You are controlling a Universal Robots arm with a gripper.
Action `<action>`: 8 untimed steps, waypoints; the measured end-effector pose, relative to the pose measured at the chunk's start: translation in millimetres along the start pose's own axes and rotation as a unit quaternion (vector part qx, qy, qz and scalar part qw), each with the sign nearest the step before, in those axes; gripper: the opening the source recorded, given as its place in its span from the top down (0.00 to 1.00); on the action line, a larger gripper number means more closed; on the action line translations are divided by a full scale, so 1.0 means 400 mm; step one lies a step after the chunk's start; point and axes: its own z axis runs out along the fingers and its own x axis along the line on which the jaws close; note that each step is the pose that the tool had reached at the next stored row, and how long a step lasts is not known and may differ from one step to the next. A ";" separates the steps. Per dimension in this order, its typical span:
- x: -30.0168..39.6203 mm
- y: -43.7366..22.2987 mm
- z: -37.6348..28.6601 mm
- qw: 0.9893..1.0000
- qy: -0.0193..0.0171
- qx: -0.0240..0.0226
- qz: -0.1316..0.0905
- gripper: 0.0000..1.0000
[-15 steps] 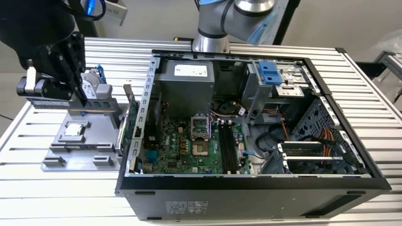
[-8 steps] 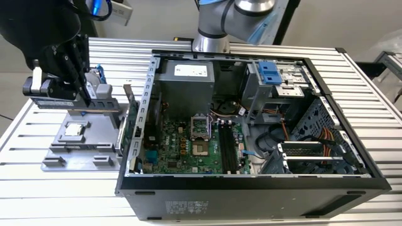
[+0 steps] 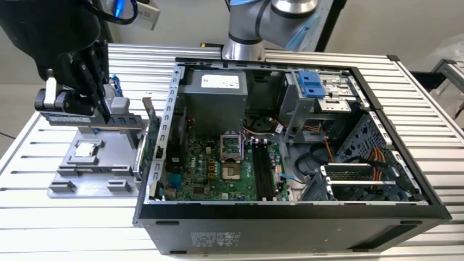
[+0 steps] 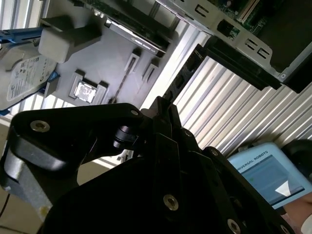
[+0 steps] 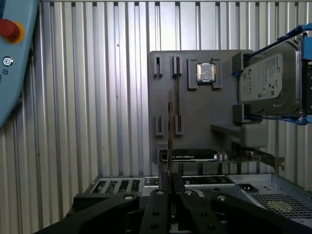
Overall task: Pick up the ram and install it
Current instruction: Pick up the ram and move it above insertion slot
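Ram point(image 5: 169, 131) in the grip! In the first wrist view it showed edge-on as a thin line at frame centre, its near end pinched between the fingertips of the gripper point(image 5: 170, 179) at the bottom of the frame. The two fingers were closed tight on the stick, with no gap visible either side. In the exterior view the stick lay level at the left of the frame, above the grey fixture point(image 3: 62, 182) and well apart from the open computer case point(image 3: 290, 223) at centre.

The narrow holder groove point(image 5: 177, 92) on the fixture sat just beside the stick and looked bare. The processor chip point(image 5: 205, 72) rested in its pocket at the upper middle of the first wrist view. The hard drive point(image 5: 268, 83) stood in its blue bracket at the right. Neither was touched.

My call: the pick-up was done and the carry to the board was the step in hand, with nothing of the install made yet.

Seating it would call for the stick's long edge to be lined up along one of the black memory slots point(image 3: 262, 168) on the motherboard point(image 3: 210, 171). It would need to clear the case wall on the way, then go straight and square down into the slot. Whether it hung fully clear of the fixture's clips, I couldn't tell.
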 end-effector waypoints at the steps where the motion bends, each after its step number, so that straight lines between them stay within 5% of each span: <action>1: 0.000 -0.002 0.000 1.000 0.000 0.000 0.000 1.00; 8: -0.001 -0.015 0.000 1.000 0.000 0.000 0.000 1.00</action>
